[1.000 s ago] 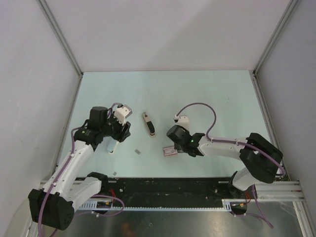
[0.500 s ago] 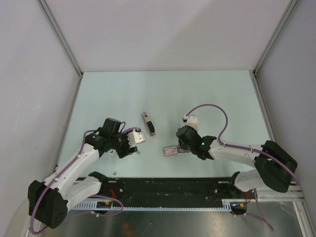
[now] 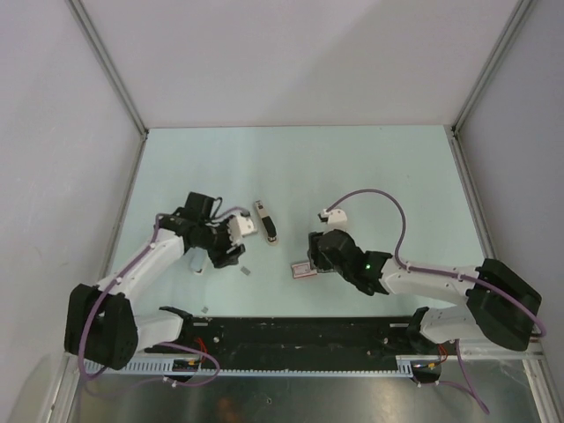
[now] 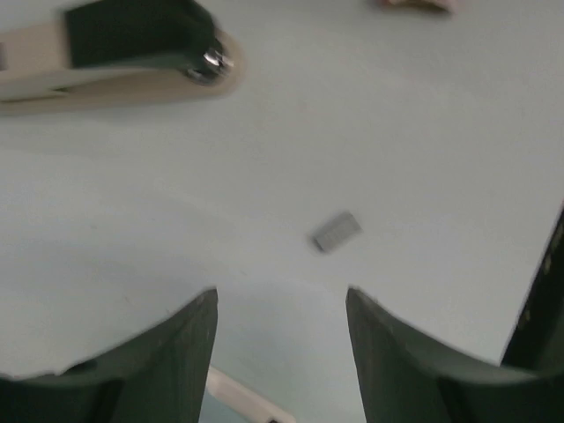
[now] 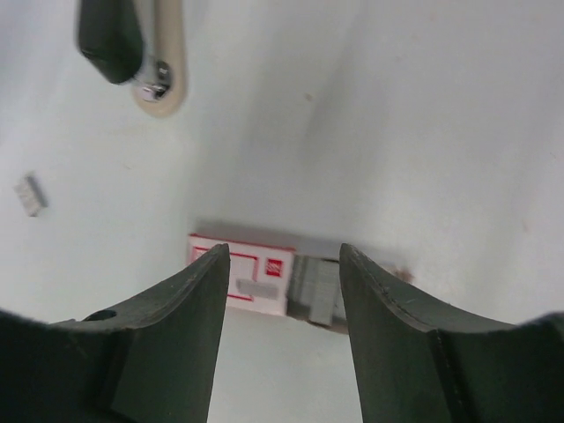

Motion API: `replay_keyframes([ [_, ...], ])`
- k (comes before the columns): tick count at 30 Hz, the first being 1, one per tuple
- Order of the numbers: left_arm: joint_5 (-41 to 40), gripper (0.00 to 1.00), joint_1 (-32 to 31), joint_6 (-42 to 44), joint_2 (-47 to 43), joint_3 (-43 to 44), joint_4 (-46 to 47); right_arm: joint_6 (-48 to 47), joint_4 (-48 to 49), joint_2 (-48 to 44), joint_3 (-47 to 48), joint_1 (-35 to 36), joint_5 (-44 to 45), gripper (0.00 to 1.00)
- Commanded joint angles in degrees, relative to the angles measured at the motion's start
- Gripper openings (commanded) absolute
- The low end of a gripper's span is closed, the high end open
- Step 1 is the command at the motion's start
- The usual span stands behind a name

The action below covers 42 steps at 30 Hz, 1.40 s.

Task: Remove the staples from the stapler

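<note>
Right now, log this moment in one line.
left gripper open, empty | right gripper open by staple box | stapler lying untouched | staple strip loose near left gripper

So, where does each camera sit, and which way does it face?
Top external: above and behind the robot, looking down at the table; left arm and right arm show.
Left wrist: on the left arm, facing a staple strip and the stapler past the open left gripper.
Right wrist: on the right arm, facing the staple box past the open right gripper.
Shared: stapler and staple strip, in all three views.
</note>
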Motion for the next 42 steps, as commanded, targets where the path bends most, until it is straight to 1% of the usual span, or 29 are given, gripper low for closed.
replay_keyframes([
  [1,9.33,0.66,9.2,-10.43,0.83,5.94,0.78,-7.45,8.57,4.71,5.48,0.93,-5.18,0.58],
  [3,10.7,0.67,13.2,-13.91,0.87,7.22,0.74,-9.86,9.88,9.06,8.77,1.88,-8.87,0.58],
  [6,10.41,0.68,17.0,-17.92,0.32,8.17,0.73,-13.22,9.75,17.02,15.28,3.94,-12.88,0.59],
  [10,8.99,0.68,18.97,-20.21,-2.01,7.77,0.77,-17.36,8.03,28.27,24.77,7.1,-16.11,0.63],
  [13,8.17,0.69,21.08,-21.24,-3.27,7.8,0.74,-18.75,7.79,33.86,29.48,8.58,-17.21,0.65],
  [19,8.79,0.69,22.89,-22.27,-2.49,7.03,0.66,-18.96,8.8,38.73,33.32,9.35,-20.35,0.65],
  [26,8.54,0.69,24.12,-22.27,-1.68,6.06,0.69,-19.76,8.12,41.4,35.4,10.06,-20.18,0.65],
  [29,8.07,0.69,24.41,-22.2,-1.99,6.02,0.65,-20.43,7.14,42.46,36.61,10.61,-19.05,0.62],
  [34,7.47,0.69,24.58,-22.58,-2.87,5.89,0.64,-21.99,4.57,43.74,38.75,12.38,-16.03,0.52],
  [38,7.07,0.69,24.62,-22.75,-3.69,5.81,0.53,-22.49,2.29,44.41,39.99,13.54,-13.54,0.42],
  [42,6.57,0.69,24.67,-22.88,-4.52,5.57,0.35,-22.15,0.9,44.52,40.6,13.95,-12.09,0.36],
])
